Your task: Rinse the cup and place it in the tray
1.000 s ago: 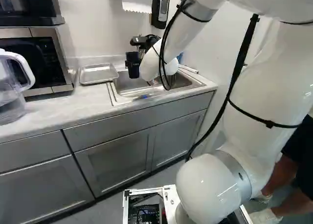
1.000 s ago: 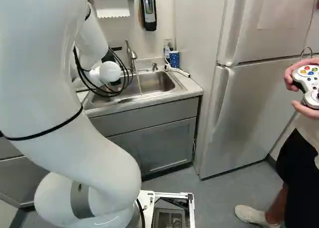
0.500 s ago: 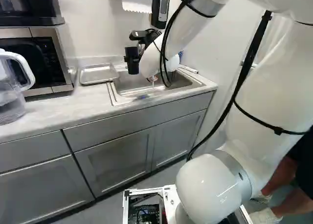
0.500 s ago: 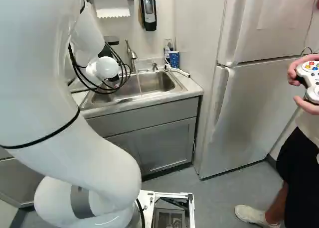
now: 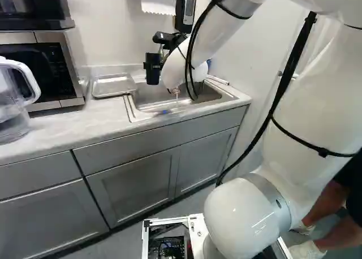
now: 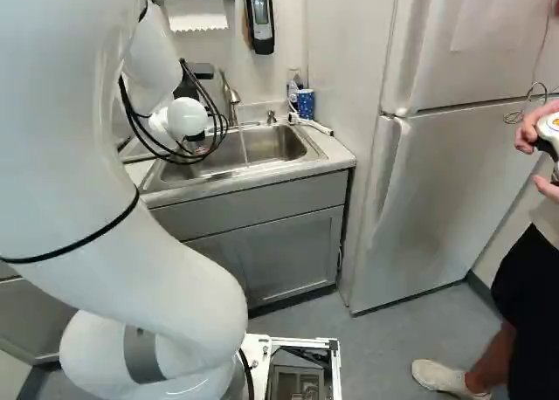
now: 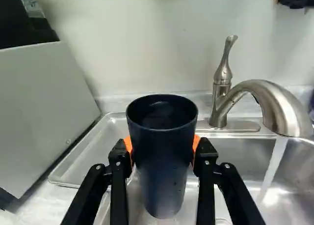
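Cup point(image 7: 162, 151): dark blue, upright with its mouth up, raised above the sink at the side nearer the tray; whether it holds water cannot be told.
Gripper point(image 5: 154, 68): pinching the cup from two opposite sides, one finger on each; orange pads point(image 7: 128, 143) visible beside the wall of the cup.
Arm point(image 5: 305, 100): white, reaching over the front edge of the counter, black cables looped along its forward part.
Water point(image 7: 274, 166): a thin stream falling into the sink, beside the cup and apart from it.
Faucet point(image 7: 284, 107): brushed metal, curved spout, lever upright, mounted behind the basin.
Sink point(image 6: 266, 147): stainless steel, set into the counter towards its right end in the left base view.
Tray point(image 5: 113, 86): shallow, metal, on the counter near its back edge, between microwave and sink.
Counter point(image 5: 68, 120): pale top over grey cabinets point(image 5: 136, 185).
Microwave point(image 5: 63, 78): on the counter, on the side of the tray away from the sink.
Pitcher point(image 5: 14, 100): clear, white-handled, at the left of the left base view.
Tumbler point(image 6: 306, 104): blue with pale spots, at the counter's back corner nearest the refrigerator point(image 6: 437, 182).
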Robot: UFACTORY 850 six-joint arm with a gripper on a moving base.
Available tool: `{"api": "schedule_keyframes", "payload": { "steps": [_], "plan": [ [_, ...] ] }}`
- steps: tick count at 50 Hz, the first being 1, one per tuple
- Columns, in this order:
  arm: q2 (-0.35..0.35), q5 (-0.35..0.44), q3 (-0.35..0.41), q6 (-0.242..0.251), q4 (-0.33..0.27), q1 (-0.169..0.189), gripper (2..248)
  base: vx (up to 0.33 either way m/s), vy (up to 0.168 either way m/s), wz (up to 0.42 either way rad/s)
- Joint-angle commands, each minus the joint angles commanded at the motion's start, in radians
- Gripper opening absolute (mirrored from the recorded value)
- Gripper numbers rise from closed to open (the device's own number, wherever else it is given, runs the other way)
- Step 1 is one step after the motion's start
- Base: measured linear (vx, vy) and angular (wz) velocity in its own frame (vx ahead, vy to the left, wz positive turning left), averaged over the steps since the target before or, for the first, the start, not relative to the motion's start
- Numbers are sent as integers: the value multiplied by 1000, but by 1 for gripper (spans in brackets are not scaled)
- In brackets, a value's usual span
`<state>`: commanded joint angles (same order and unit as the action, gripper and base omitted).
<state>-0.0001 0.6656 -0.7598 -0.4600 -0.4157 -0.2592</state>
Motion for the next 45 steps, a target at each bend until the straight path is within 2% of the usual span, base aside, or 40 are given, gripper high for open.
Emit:
{"api": "schedule_keyframes", "payload": {
  "steps": [45],
  "plan": [
    [0,0,0,-473,0,0,125,0,0,0]
  ]
}}
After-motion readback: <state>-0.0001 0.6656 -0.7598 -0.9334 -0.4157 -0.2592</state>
